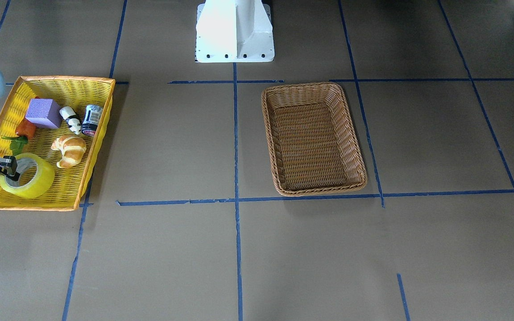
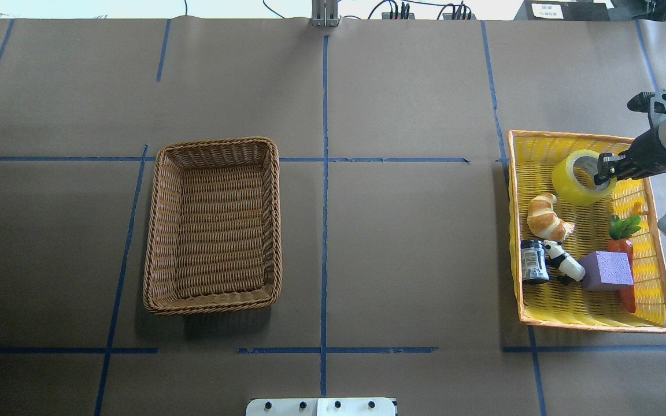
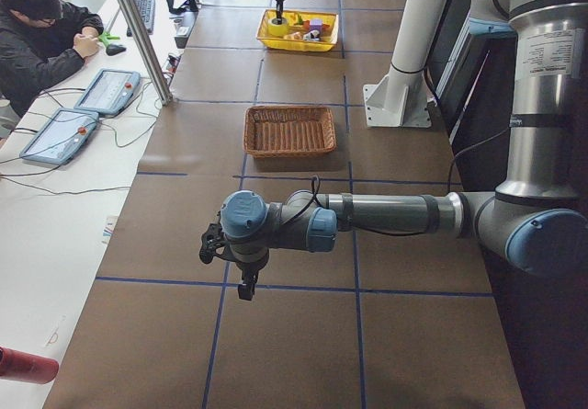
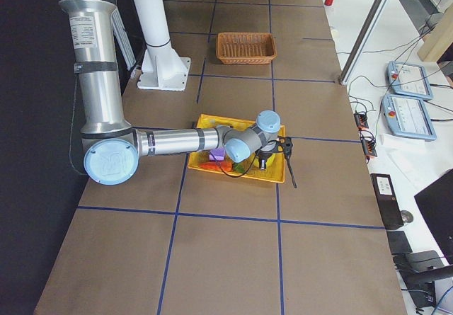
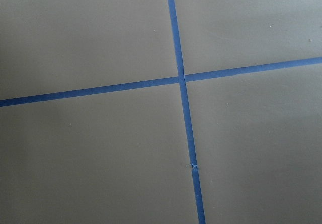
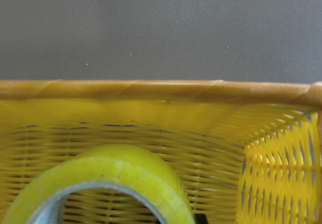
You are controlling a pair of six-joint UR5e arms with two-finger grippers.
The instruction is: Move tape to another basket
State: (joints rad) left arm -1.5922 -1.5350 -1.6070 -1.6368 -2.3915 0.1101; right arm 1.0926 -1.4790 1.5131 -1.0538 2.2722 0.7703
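Note:
The yellow-green tape (image 1: 34, 180) sits tilted in the near-operator end of the yellow basket (image 1: 93, 162). It also shows in the overhead view (image 2: 573, 184) and fills the bottom of the right wrist view (image 6: 113, 171). My right gripper (image 1: 10, 168) reaches in from above, its fingers astride the roll's wall with one inside the core, shut on it (image 2: 603, 169). The brown wicker basket (image 1: 358, 147) stands empty mid-table, far from the tape. My left gripper (image 3: 243, 283) hovers over bare table and shows only in the exterior left view, so I cannot tell whether it is open or closed.
The yellow basket also holds a croissant (image 1: 69, 150), a purple block (image 1: 43, 113), a black-and-white toy animal (image 1: 72, 120), a small can (image 1: 92, 119) and a carrot (image 1: 25, 129). The robot's white base (image 1: 234, 31) stands behind. Blue tape lines cross the table.

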